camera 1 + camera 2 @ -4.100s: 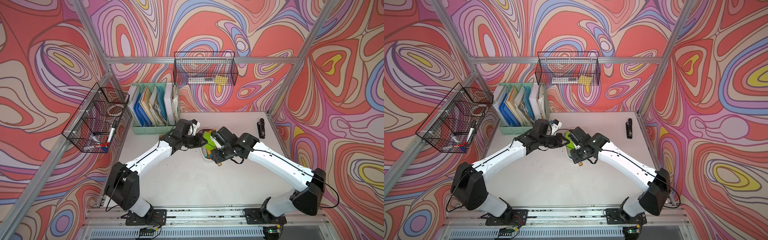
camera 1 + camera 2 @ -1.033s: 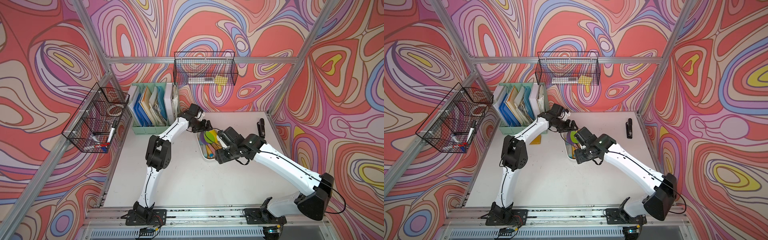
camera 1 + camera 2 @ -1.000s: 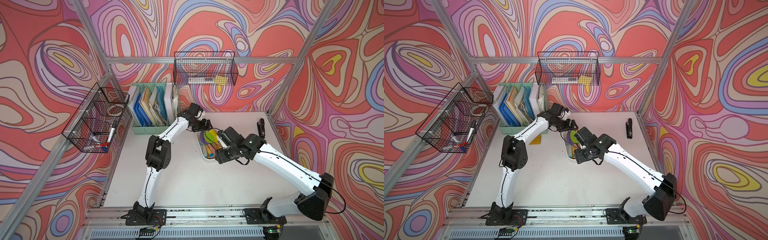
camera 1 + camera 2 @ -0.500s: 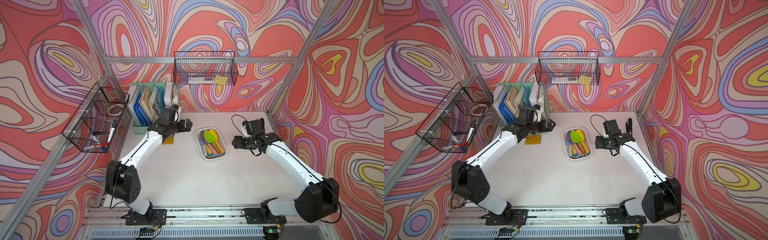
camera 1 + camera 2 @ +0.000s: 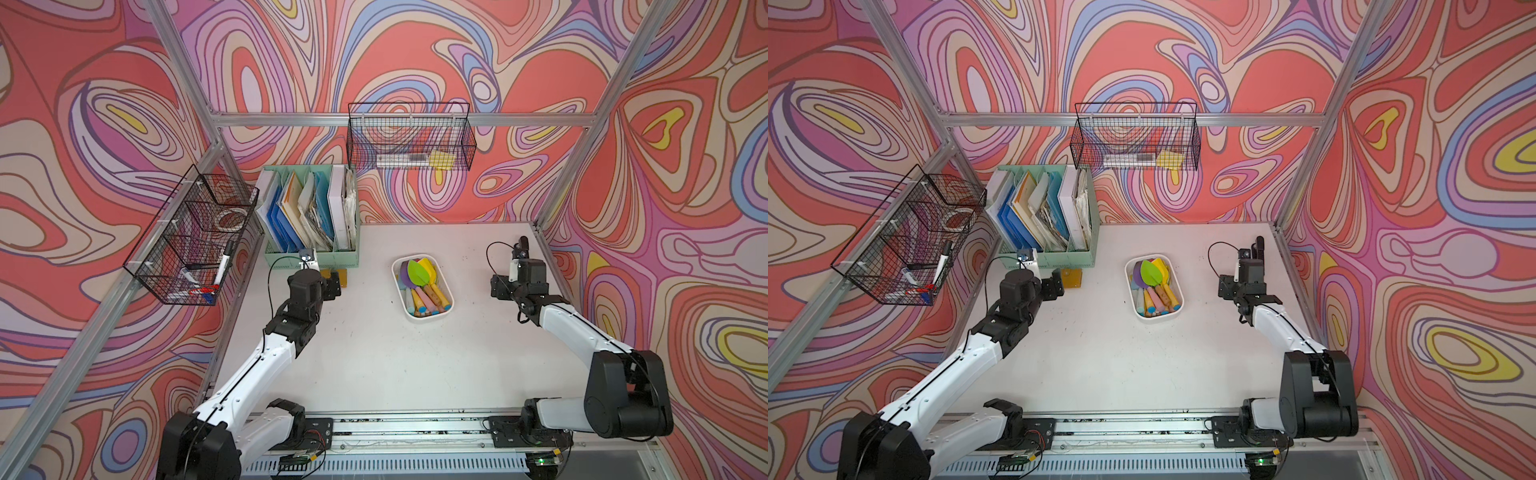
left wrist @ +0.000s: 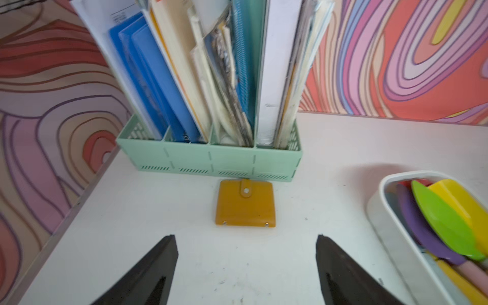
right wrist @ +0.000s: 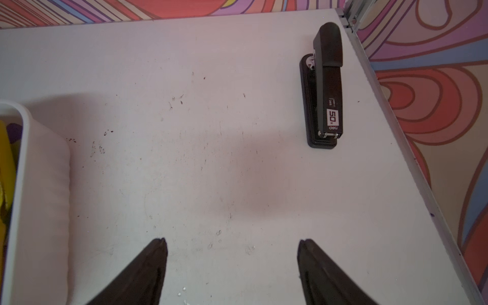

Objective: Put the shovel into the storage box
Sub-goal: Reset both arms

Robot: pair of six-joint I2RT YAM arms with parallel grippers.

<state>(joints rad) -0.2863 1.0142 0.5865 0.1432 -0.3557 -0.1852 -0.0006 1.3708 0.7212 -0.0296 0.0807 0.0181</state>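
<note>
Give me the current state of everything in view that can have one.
storage box: upright on the table, holding the shovels.
shovels: lying inside the box, none left out.
left gripper: open, empty, above the table.
right gripper: open, empty, above the table.
yellow wallet: snapped shut, flat against the file organizer.
stapler: closed, by the table edge.

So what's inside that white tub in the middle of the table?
The storage box holds toy shovels: green, yellow and purple blades on top, pastel handles beneath. Anything under them is covered.
</note>
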